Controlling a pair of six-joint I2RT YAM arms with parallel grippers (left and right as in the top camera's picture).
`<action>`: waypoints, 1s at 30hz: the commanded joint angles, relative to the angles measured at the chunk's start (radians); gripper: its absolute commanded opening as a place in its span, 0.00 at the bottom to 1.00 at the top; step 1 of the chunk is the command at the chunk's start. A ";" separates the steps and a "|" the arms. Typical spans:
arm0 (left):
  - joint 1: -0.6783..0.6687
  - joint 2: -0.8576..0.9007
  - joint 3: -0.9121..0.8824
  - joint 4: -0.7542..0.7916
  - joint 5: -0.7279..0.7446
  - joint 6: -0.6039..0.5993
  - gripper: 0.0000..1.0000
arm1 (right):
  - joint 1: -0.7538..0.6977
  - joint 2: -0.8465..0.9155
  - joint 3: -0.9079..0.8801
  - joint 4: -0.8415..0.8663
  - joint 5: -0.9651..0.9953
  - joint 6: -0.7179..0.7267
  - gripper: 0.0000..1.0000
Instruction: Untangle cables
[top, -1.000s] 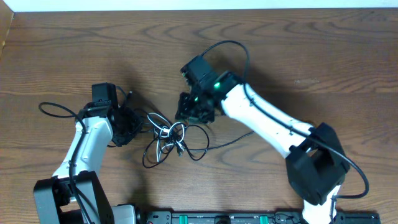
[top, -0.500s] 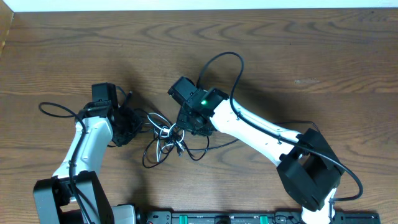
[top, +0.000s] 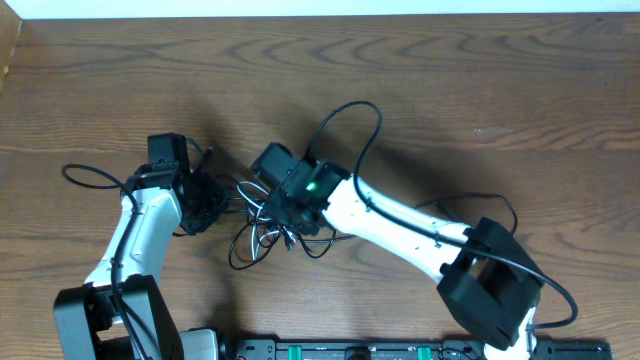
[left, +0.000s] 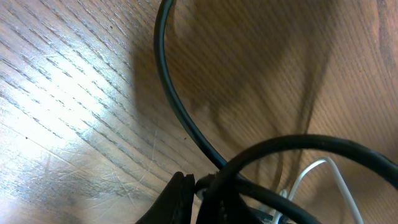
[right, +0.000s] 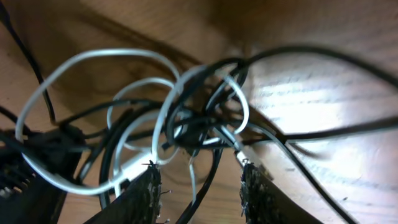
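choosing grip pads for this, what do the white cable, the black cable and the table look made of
Thin white cable: smooth plastic-like jacket, slight sheen, soft loops. Thin black cable: probably the same, curls as freely. Brown table: wood or wood-look laminate, visible grain, glare patches.

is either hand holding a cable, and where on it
left hand seems to pinch the black cable at the tangle's edge; right hand open over it, holding nothing

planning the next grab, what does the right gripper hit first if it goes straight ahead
Probably the knot where the white cable loops through the black cable, directly ahead of the right gripper and its open jaws, though depth is unclear.
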 joint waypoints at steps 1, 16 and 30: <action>-0.002 0.003 -0.006 0.000 -0.010 0.014 0.13 | 0.023 -0.003 -0.008 0.002 0.101 0.066 0.38; -0.002 0.003 -0.006 0.000 -0.010 0.014 0.14 | 0.034 -0.003 -0.042 0.046 0.170 0.067 0.36; -0.002 0.003 -0.006 0.001 -0.010 0.014 0.14 | 0.039 -0.003 -0.138 0.239 0.179 0.107 0.34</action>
